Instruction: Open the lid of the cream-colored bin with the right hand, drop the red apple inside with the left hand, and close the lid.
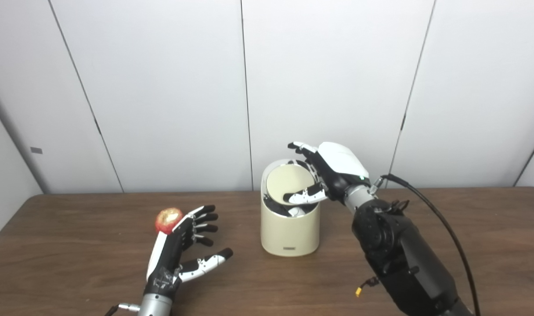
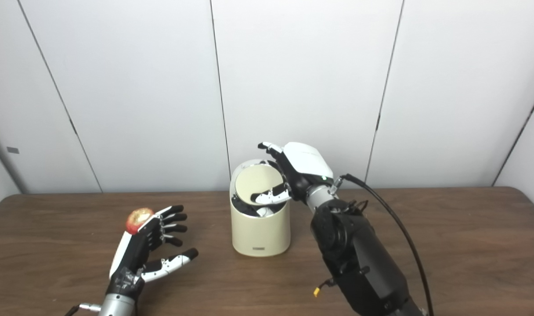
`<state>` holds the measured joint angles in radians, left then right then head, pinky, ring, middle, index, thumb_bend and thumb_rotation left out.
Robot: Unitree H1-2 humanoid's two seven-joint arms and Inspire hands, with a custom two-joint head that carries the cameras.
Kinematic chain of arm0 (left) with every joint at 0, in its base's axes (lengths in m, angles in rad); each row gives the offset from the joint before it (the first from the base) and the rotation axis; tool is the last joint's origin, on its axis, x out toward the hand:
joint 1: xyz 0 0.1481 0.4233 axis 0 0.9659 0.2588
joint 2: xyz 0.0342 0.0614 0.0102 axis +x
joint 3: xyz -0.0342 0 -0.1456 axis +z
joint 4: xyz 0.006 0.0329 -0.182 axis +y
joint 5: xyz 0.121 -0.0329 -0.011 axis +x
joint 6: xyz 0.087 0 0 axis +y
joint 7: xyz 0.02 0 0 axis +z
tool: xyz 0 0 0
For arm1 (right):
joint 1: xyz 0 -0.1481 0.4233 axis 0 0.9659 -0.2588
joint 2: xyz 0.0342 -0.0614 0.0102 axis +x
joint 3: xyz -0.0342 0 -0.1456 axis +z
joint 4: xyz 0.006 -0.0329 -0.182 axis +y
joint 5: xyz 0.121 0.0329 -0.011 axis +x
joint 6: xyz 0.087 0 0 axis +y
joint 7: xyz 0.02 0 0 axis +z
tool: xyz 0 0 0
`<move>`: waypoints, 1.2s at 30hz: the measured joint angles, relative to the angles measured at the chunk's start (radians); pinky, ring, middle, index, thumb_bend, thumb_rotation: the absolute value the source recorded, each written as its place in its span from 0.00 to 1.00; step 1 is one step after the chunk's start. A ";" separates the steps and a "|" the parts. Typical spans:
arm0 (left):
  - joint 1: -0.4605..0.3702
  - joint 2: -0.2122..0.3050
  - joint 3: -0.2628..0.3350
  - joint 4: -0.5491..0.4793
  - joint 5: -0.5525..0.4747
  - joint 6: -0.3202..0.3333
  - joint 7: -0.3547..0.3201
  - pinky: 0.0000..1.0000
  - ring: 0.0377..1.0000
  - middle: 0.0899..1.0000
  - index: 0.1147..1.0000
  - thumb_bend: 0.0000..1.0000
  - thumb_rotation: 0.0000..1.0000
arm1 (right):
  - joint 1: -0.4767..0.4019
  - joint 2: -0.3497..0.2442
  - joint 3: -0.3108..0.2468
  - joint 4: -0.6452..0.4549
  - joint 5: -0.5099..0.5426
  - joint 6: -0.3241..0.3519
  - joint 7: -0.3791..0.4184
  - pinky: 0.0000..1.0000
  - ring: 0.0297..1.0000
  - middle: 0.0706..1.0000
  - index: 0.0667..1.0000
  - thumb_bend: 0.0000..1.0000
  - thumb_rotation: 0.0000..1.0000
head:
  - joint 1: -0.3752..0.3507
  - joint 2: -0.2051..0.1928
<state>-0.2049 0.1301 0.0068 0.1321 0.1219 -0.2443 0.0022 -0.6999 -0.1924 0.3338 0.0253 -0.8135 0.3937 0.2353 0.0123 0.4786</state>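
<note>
Right robot hand at the closed bin lid; left robot hand spread beside the apple.

The right robot hand point(image 1: 333, 169) reaches over the cream-colored bin point(image 1: 289, 228), its thumb lying across the lid point(image 1: 289, 182) and its fingers stretched out above the lid's right side; the lid is shut and the bin's glossy dark rim shows in front of it. The right forearm point(image 1: 398, 254) and its black cable point(image 1: 447, 228) cross the table point(image 1: 491, 245) to the right of the bin. Well to the left, the left robot hand point(image 1: 179, 245) is spread wide, holding nothing. The red apple point(image 1: 167, 219) sits just behind its fingers on the table, partly hidden; whether they touch cannot be told. White wall panels point(image 1: 161, 87) stand behind.
</note>
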 measured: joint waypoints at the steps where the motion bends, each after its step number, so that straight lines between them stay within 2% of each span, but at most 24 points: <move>1: 0.000 0.000 0.000 0.000 0.000 0.000 0.000 0.57 0.69 0.75 0.80 0.69 0.07 | 0.004 0.001 -0.008 0.001 0.008 -0.004 -0.009 0.61 0.77 0.84 0.86 0.77 0.30 | 0.000 0.000; 7: 0.000 0.000 0.000 0.001 0.000 0.000 -0.002 0.57 0.69 0.75 0.80 0.69 0.07 | 0.046 0.037 -0.108 0.000 0.087 -0.019 -0.119 0.61 0.76 0.82 0.83 0.80 0.24 | 0.000 -0.002; 12: -0.001 -0.001 -0.002 0.003 0.000 0.000 -0.002 0.58 0.69 0.75 0.80 0.69 0.08 | 0.094 0.077 -0.185 -0.037 0.175 -0.025 -0.180 0.59 0.76 0.83 0.85 0.77 0.23 | 0.000 -0.003; 17: -0.001 -0.001 -0.002 0.003 0.000 0.000 -0.002 0.58 0.69 0.75 0.80 0.68 0.08 | 0.172 0.080 -0.231 -0.068 0.234 -0.061 -0.241 0.58 0.75 0.82 0.84 0.77 0.18 | 0.000 -0.005; 20: -0.001 0.000 -0.001 0.003 0.000 -0.001 -0.002 0.58 0.69 0.75 0.80 0.68 0.08 | 0.228 0.076 -0.269 -0.067 0.270 -0.097 -0.289 0.60 0.76 0.83 0.84 0.77 0.19 | 0.000 -0.005; 24: -0.001 0.000 -0.001 0.003 0.000 -0.001 -0.002 0.58 0.69 0.75 0.80 0.68 0.07 | 0.309 0.059 -0.304 -0.041 0.330 -0.203 -0.337 0.64 0.77 0.82 0.83 0.78 0.18 | -0.005 -0.003; 27: -0.001 0.002 -0.001 0.003 0.000 -0.001 -0.003 0.58 0.69 0.75 0.80 0.68 0.07 | 0.356 0.046 -0.322 0.026 0.374 -0.295 -0.368 0.65 0.77 0.82 0.83 0.79 0.18 | -0.003 -0.003; 33: -0.001 0.003 -0.002 0.003 0.000 -0.001 -0.006 0.57 0.68 0.74 0.80 0.68 0.07 | 0.427 0.026 -0.323 0.116 0.428 -0.483 -0.398 0.66 0.77 0.84 0.85 0.81 0.24 | -0.002 0.000; 36: -0.001 0.004 -0.002 0.003 0.000 0.000 -0.006 0.57 0.68 0.74 0.80 0.68 0.08 | 0.452 0.024 -0.319 0.127 0.435 -0.527 -0.402 0.67 0.76 0.84 0.85 0.81 0.24 | 0.002 0.000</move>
<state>-0.2055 0.1340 0.0052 0.1348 0.1224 -0.2448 -0.0040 -0.2482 -0.1681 0.0150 0.1519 -0.3784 -0.1333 -0.1667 0.0138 0.4786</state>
